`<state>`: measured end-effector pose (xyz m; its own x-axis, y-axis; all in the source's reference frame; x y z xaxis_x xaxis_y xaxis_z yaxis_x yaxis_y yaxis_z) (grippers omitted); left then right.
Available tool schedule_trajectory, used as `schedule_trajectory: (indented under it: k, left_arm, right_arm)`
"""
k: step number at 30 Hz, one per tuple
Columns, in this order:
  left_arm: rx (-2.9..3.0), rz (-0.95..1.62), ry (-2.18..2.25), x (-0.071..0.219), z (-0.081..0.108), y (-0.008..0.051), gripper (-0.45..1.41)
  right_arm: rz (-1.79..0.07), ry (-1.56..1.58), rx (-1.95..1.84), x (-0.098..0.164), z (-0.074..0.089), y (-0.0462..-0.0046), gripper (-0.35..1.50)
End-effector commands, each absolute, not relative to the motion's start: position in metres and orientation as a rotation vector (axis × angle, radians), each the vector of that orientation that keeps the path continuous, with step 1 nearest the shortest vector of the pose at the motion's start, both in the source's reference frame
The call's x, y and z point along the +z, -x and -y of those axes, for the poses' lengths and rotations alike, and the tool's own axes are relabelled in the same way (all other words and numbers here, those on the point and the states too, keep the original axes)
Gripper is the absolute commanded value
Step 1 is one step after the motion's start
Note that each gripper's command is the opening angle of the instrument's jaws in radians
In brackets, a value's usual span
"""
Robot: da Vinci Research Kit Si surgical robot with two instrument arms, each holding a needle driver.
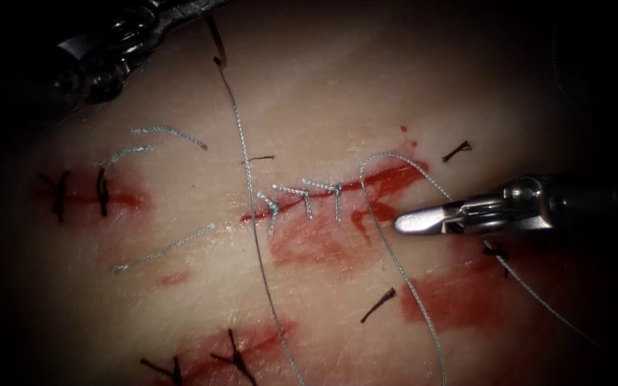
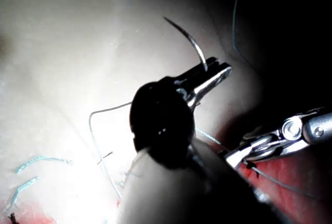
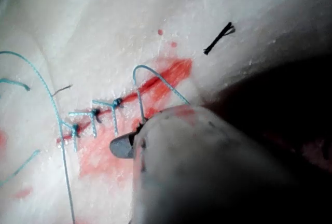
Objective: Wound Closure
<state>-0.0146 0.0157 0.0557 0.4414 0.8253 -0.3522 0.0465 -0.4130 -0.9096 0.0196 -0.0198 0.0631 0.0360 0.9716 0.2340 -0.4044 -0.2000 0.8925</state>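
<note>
Endoscope view, left tool [image 2: 218, 68] gripping curved steel needle [image 2: 188, 38], glistening tissue [image 1: 337, 86]

Dark thread snippets [image 1: 378, 306] lie scattered, away from the cut

Endoscope view: left end effector [image 1: 173, 11] cut off by the top edge at upper left, its jaw tips out of frame. Thread [image 1: 252, 214] runs off the bottom edge. Right wrist view: the right end effector [image 3: 122, 146] is mostly hidden behind its own wrist.
</note>
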Motion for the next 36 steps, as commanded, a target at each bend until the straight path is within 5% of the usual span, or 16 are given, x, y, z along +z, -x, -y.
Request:
schedule_trajectory:
  k: [1, 5, 7, 17, 20, 21, 22, 34, 35, 36]
  left_arm:
    - [1.072, 0.748, 1.782, 0.0563, -0.0155, 0.0152, -0.45]
    - [1.072, 0.747, 1.782, 0.0563, -0.0155, 0.0152, -0.45]
    - [1.072, 0.747, 1.782, 0.0563, -0.0155, 0.0153, -0.45]
    - [1.077, 0.749, 1.778, 0.0562, -0.0154, 0.0153, -0.45]
    - [1.08, 0.748, 1.775, 0.0562, -0.0154, 0.0154, -0.45]
    - [1.08, 0.748, 1.775, 0.0562, -0.0154, 0.0155, -0.45]
    - [1.08, 0.748, 1.775, 0.0561, -0.0153, 0.0155, -0.45]
    - [1.083, 0.748, 1.773, 0.0561, -0.0152, 0.0157, -0.45]
    - [1.083, 0.748, 1.773, 0.0561, -0.0152, 0.0157, -0.45]
    - [1.083, 0.748, 1.773, 0.0561, -0.0152, 0.0157, -0.45]
  right_arm:
    - [-0.725, -1.089, 1.452, 0.0643, 0.0203, -0.0211, 0.36]
    - [-0.727, -1.07, 1.432, 0.0658, 0.021, -0.0219, 0.41]
    - [-0.749, -1.028, 1.395, 0.0668, 0.0207, -0.0229, 0.63]
    - [-0.789, -0.973, 1.349, 0.0674, 0.0188, -0.0233, 0.73]
    - [-0.789, -0.968, 1.355, 0.0674, 0.0186, -0.0232, 0.41]
    - [-0.786, -0.966, 1.354, 0.0675, 0.0187, -0.0231, 0.12]
    - [-0.786, -0.966, 1.351, 0.0676, 0.0188, -0.023, -0.35]
    - [-0.617, -0.901, 1.305, 0.0659, 0.0206, -0.0204, -0.35]
    - [-0.636, -0.949, 1.354, 0.0661, 0.0206, -0.0206, 0.26]
    - [-0.636, -0.949, 1.354, 0.0661, 0.0206, -0.0206, 0.26]
